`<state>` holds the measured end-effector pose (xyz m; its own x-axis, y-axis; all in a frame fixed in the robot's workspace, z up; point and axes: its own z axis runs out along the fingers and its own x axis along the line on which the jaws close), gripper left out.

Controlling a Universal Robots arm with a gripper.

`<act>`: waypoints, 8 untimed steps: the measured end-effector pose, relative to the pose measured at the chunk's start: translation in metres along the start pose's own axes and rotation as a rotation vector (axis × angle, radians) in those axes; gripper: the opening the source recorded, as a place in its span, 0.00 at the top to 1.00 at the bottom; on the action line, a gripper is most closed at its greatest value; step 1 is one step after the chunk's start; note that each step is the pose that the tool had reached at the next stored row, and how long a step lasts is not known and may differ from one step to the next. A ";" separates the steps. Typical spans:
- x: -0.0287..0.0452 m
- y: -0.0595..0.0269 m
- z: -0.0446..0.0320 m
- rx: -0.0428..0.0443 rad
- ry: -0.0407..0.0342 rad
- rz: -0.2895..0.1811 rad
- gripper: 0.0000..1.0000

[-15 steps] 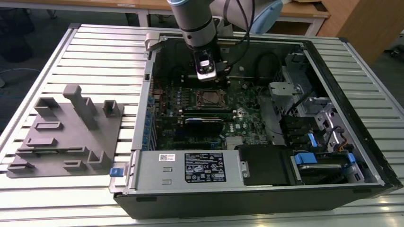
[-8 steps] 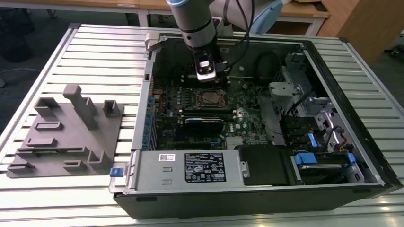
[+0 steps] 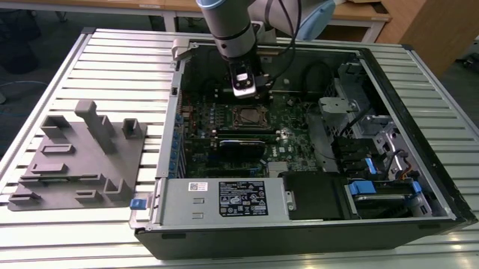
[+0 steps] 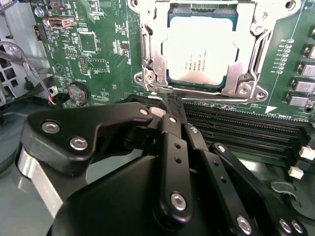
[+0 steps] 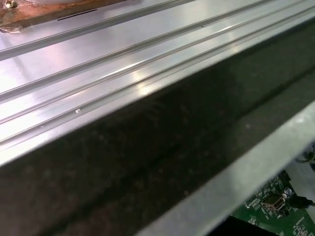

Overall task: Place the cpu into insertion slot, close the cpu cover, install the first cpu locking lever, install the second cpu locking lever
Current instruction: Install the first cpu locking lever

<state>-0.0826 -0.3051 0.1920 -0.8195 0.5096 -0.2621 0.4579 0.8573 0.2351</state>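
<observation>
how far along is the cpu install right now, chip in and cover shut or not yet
Done: the cpu sits in the insertion slot, with the cpu cover lying flat around it in the second wrist view. In hand: the gripper is closed, holding nothing, its tips at the socket's edge beside the memory slots. Whether either locking lever is latched, I cannot tell.

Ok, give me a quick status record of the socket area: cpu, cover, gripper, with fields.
cpu: seated in the insertion slot, pale metal top showing
cpu cover: silvery frame lying flat around the cpu
gripper: fingers together, tips at the cover's edge nearest the memory slots
arm: inside the open computer case, above the socket in the exterior view
</observation>
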 end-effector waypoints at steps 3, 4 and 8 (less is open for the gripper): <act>-0.0004 -0.0015 0.0008 -0.0002 -0.0005 0.000 0.89; -0.0004 -0.0019 0.0011 -0.0002 -0.0007 0.000 0.89; 0.0000 -0.0031 0.0029 -0.0006 -0.0019 0.000 0.89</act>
<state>-0.0830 -0.3076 0.1886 -0.8189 0.5096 -0.2639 0.4576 0.8574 0.2356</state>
